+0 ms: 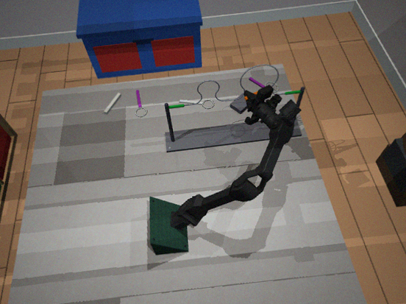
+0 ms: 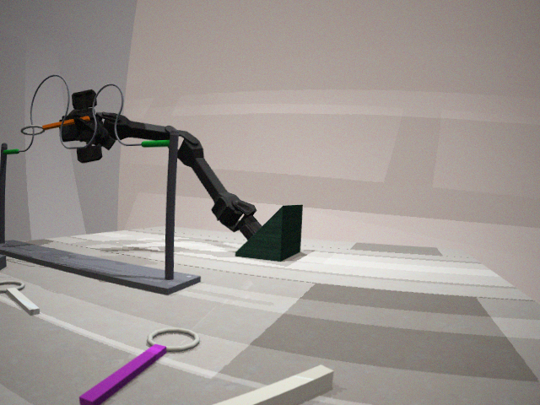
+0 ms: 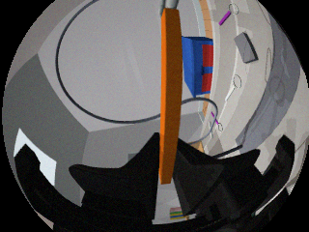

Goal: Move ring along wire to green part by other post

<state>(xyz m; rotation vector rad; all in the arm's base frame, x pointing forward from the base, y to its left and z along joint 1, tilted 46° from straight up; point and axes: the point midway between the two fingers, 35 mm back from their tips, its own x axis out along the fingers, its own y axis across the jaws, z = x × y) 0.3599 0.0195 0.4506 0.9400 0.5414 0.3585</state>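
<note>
The gripper (image 1: 255, 97) (image 2: 82, 120) (image 3: 169, 150) is shut on the orange handle (image 2: 54, 125) (image 3: 171, 82). The pale ring (image 2: 32, 134) is at the handle's far end, held nearly level, around the rising grey wire (image 2: 54, 75) (image 3: 57, 58) above the right post's green part (image 1: 293, 92) (image 2: 10, 151). Whether ring and wire touch cannot be told. The right post (image 1: 299, 98) (image 2: 2, 191) is close to the arm in the top view. The other green part (image 1: 177, 106) (image 2: 155, 143) is by the left post (image 1: 170, 123) (image 2: 171, 209).
The wire's second, smaller loop (image 1: 207, 81) (image 2: 112, 84) rises left of the gripper in the top view. The posts stand on a grey base (image 1: 194, 141). A dark block (image 1: 239, 104) (image 3: 246, 47), purple-handled rings, a white-handled ring and a white bar (image 1: 112, 103) lie behind it.
</note>
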